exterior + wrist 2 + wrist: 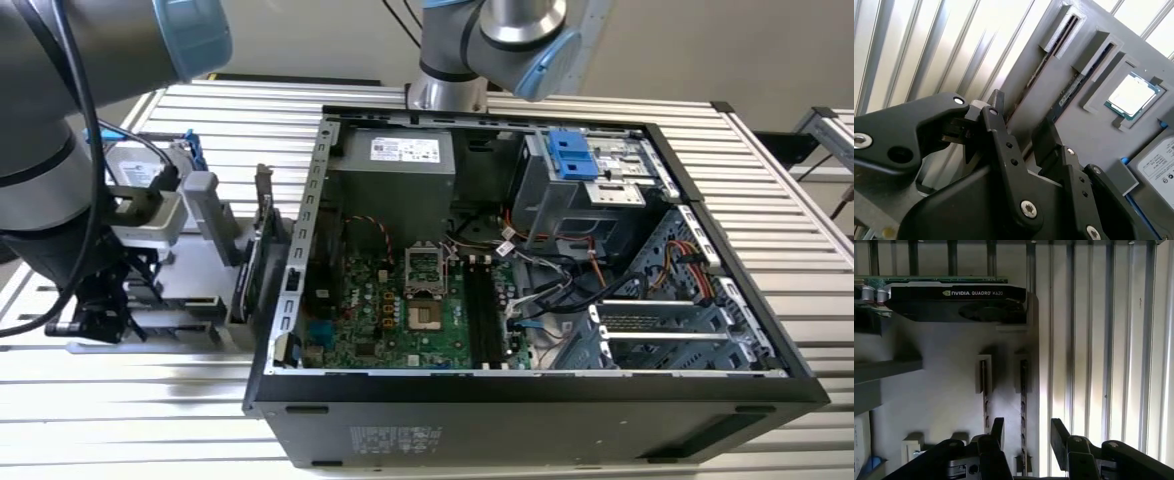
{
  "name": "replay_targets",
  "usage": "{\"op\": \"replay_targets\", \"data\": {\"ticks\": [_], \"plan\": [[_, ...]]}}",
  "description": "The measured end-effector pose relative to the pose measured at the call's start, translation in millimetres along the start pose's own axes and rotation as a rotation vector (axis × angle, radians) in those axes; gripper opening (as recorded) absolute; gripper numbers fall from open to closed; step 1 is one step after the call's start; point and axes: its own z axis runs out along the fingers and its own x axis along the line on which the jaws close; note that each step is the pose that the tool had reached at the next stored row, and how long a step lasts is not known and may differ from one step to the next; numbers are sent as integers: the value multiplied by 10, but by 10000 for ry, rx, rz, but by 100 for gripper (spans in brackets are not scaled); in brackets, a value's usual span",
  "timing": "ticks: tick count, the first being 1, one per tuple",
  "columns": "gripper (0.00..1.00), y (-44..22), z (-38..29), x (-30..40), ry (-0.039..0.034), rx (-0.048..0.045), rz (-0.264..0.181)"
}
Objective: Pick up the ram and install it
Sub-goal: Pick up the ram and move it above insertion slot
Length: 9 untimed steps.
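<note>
The claw point(1027, 425), fingers apart and empty, hangs over the gray holder point(939, 390) on the desk point(1099, 365), where the ram point(1024, 405) stands on edge in the outermost slot, straight beneath the gap between the fingers, its long axis running along that gap.

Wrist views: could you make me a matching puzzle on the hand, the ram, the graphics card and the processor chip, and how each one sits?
Things:
1. hand
2. ram
3. graphics card
4. processor chip

States:
A. lying flat in a square recess of the grey tray
B. open, holding nothing
C. black shroud on a green board
D. standing on edge in a narrow slot

Pairs: 1-B, 2-D, 3-C, 4-A
</note>
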Motion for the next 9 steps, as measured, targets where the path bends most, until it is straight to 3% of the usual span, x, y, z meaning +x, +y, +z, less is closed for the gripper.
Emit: {"op": "replay_targets", "data": {"ticks": [9], "plan": [[100, -23, 96, 0, -1, -1, -73]]}}
